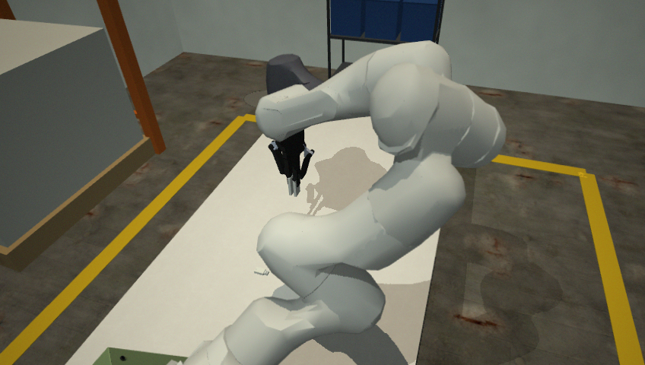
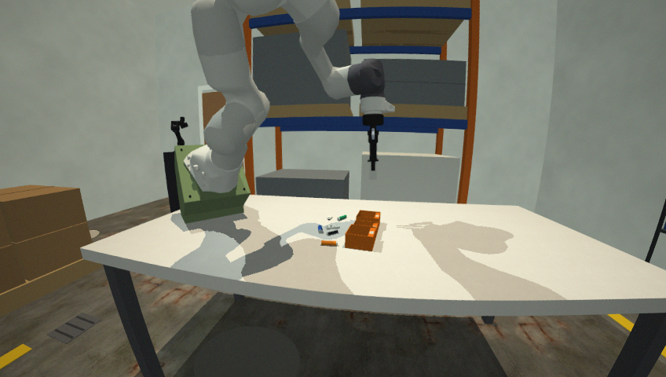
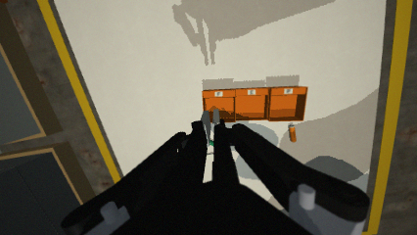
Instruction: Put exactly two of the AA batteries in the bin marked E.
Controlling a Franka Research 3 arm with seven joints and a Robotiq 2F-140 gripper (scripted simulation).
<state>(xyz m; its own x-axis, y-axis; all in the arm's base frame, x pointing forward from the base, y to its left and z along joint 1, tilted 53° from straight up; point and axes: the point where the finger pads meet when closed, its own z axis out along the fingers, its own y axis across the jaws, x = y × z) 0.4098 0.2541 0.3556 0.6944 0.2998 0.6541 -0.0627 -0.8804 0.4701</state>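
Note:
My gripper (image 1: 293, 194) (image 2: 372, 175) (image 3: 211, 117) is slightly open with nothing between its fingers, high above the table and pointing down. The bin marked E (image 3: 261, 92) (image 2: 369, 225) is the middle one of three orange bins in a row; I see no battery in it, though its floor is partly shaded. An orange battery-like cylinder (image 2: 328, 243) (image 3: 293, 133) lies beside the end bin. A green one (image 2: 342, 217) (image 3: 211, 143) lies near the other end, partly hidden by the fingers in the wrist view. A blue one (image 2: 320, 228) lies farther from the bins. Battery sizes are too small to tell.
Bin F (image 3: 228, 93) and bin P (image 3: 300, 91) (image 2: 359, 238) stand on either side of E. A dark piece (image 2: 332, 232), a pale piece (image 2: 332, 227) and a small item (image 2: 329, 217) lie near the batteries. The arm hides the bins in the top view.

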